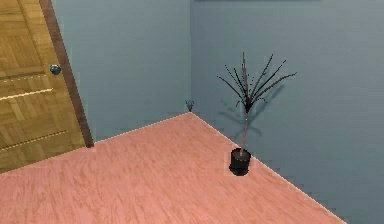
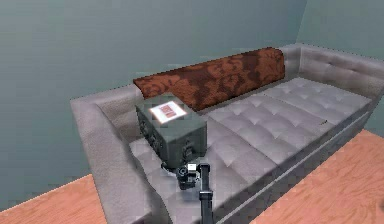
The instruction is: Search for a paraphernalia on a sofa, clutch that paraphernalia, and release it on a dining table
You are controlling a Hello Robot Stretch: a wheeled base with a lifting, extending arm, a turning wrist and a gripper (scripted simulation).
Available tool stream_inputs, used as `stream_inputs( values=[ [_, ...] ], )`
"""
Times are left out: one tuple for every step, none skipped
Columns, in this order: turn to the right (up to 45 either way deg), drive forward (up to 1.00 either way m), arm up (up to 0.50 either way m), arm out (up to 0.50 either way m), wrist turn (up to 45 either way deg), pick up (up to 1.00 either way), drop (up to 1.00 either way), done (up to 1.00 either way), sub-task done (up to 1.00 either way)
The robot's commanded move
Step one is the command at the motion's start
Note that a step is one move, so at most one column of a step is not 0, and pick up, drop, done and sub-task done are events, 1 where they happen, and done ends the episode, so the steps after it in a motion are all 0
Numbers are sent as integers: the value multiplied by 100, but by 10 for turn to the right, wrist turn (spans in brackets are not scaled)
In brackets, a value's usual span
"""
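Sitting on the grey sofa, a dark box lies just behind the hand. Whether the hand grasps anything cannot be told.

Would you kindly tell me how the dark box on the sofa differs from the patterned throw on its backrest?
The box is dark, blocky, with a pale label on top; the throw is reddish-brown and patterned. The box stands on the seat by the armrest; the throw lies along the backrest. The box is compact, the throw long. Both rest on the sofa.

Label on the dark box is unreadable
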Motion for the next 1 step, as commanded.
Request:
stream_inputs(
  values=[
    [0, 0, 48, 0, 0, 0, 0, 0, 0]
  ],
)
